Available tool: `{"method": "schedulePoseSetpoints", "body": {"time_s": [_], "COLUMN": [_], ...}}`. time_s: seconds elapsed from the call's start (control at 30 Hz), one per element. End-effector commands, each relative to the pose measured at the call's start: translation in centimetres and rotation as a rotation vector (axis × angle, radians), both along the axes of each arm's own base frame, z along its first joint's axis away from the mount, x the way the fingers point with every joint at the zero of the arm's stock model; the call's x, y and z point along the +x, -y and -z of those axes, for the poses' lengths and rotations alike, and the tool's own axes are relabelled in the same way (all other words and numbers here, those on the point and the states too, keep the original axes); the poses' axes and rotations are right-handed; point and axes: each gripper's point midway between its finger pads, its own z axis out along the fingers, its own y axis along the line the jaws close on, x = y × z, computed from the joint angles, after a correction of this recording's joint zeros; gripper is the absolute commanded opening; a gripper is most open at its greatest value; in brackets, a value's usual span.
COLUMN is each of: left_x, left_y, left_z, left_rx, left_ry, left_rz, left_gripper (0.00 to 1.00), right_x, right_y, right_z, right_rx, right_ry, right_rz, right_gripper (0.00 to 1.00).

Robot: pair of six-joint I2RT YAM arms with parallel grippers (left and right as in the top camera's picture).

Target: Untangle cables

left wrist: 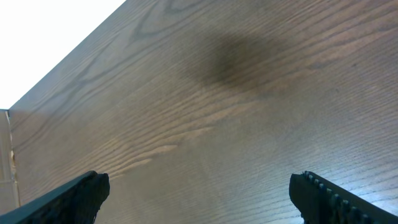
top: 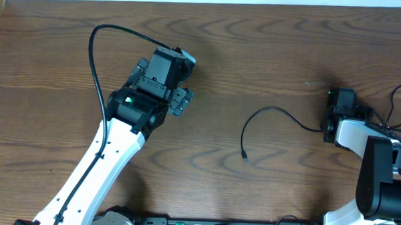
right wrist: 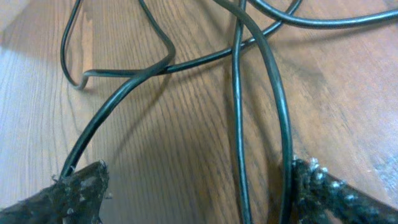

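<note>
A thin black cable [top: 271,110] lies on the wooden table, curving from its small plug [top: 245,157] up and across to my right gripper [top: 332,124]. In the right wrist view several black cables cross on the wood. Two of them [right wrist: 236,93] [right wrist: 281,106] run down between the open fingers of my right gripper [right wrist: 199,193], close to the right fingertip [right wrist: 320,186]. A third cable [right wrist: 124,93] slants past the left fingertip [right wrist: 81,190]. My left gripper [top: 182,98] hovers far left of the cables. It is wide open [left wrist: 199,196] over bare wood.
More thin black cable loops [top: 393,99] lie at the right edge behind the right arm. A thicker black cord [top: 92,55] arcs off the left arm. The table's far edge [top: 204,2] meets a white wall.
</note>
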Motion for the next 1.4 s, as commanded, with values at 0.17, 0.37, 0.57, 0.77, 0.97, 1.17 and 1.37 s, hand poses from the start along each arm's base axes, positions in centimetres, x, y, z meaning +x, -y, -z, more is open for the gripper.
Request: {"method": "schedulePoseSetpoints", "body": {"time_s": [0.17,0.37,0.57,0.77,0.97,1.17,1.37], "left_x": [0.0,0.0,0.0,0.0,0.0,0.0,0.4], "left_y": [-0.1,-0.1,-0.1,-0.1,-0.1,-0.1,0.1], "left_z": [-0.1,-0.1,-0.1,-0.1,-0.1,-0.1,-0.5], "left_rx": [-0.002,-0.002,-0.002,-0.002,-0.002,-0.002,-0.013], "left_ry": [0.002,0.002,0.002,0.002,0.002,0.003,0.026], "left_rz": [-0.008,-0.008,-0.008,-0.008,-0.008,-0.008,-0.008], "left_gripper": [0.98,0.98,0.98,0.98,0.98,0.98,0.98], "right_x": [-1.7,1.1,2.8,4.4,3.7,1.9,3.4], "right_y": [-9.1,-8.3,-8.4,-8.8,-5.9,-4.3,-9.8], "right_z": [8.7,7.2,4.4,2.0,0.7,1.2,2.3], "right_rx": [0.595,0.543,0.576,0.63,0.462,0.422,0.713], "right_ry": [-0.081,0.028,0.195,0.336,0.333,0.278,0.258], "right_rz": [-0.144,-0.188,-0.115,-0.081,-0.035,0.028,-0.156], "right_gripper": [0.85,0.87,0.94,0.93,0.92,0.92,0.92]}}
